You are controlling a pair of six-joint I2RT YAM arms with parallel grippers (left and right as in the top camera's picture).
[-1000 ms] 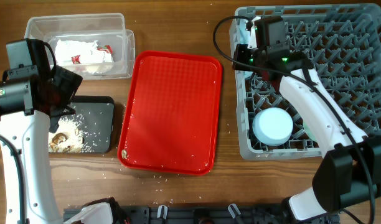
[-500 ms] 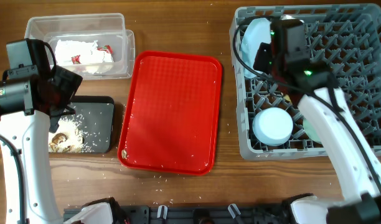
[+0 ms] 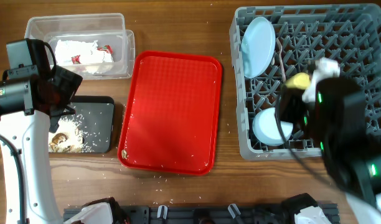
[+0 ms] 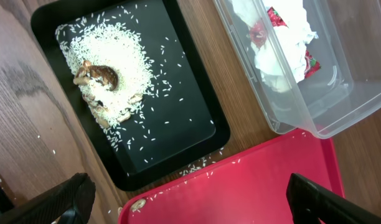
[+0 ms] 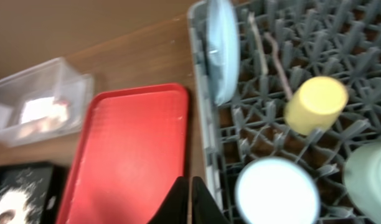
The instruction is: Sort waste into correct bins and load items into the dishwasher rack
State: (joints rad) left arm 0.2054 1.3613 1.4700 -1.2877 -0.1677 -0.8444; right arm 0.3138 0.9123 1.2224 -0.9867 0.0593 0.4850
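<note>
- The right pincer (image 5: pixel 189 190) is clenched on nothing, bottom centre of its wrist view, just beside the dishwasher rack's (image 5: pixel 210 149) left wall.
- The light blue plate (image 5: pixel 220 50) stands on edge, upper centre (well apart from that pincer).
- The left pincer (image 4: pixel 190 200) is released, spread wide along the bottom edge; the black tray (image 4: pixel 178 93) lies upper left.

the left hand (image 4: pixel 193 200) is held with fingers spread wide; the right hand (image 5: pixel 189 202) is seen pinched together, nothing gripped.
</note>
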